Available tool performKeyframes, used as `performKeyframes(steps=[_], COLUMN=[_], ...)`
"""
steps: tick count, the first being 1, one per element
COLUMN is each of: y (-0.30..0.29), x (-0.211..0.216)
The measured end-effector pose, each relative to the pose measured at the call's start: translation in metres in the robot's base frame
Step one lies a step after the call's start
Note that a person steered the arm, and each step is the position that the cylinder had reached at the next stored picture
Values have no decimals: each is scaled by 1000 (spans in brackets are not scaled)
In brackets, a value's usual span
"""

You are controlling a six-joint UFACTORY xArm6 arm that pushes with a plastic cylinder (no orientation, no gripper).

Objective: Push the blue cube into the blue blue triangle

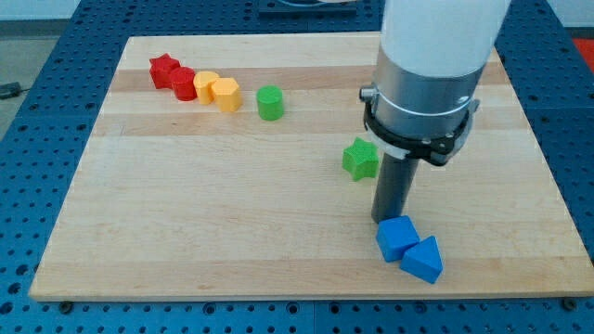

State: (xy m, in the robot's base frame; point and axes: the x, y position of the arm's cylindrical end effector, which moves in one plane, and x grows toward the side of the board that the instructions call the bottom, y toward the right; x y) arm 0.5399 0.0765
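The blue cube (397, 237) lies near the view's bottom right of the wooden board. The blue triangle (424, 259) lies just below and to the right of it, touching it. My tip (386, 219) stands right above the cube's upper left edge, touching or nearly touching it. The rod hangs from the white and grey arm body (422, 83) above.
A green star (360, 159) lies just left of the rod. A green cylinder (270, 102) sits at upper middle. At upper left stand a red star (163, 69), a red cylinder (183, 83), a yellow block (205, 85) and a yellow hexagon (225, 94) in a row. The board's bottom edge (306, 295) is near the blue blocks.
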Motion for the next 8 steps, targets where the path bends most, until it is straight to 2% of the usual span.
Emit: performKeyframes(steps=[1,2,3,5,8], y=[-58,-107,-84,21,98], x=[-14,34,79,77,79])
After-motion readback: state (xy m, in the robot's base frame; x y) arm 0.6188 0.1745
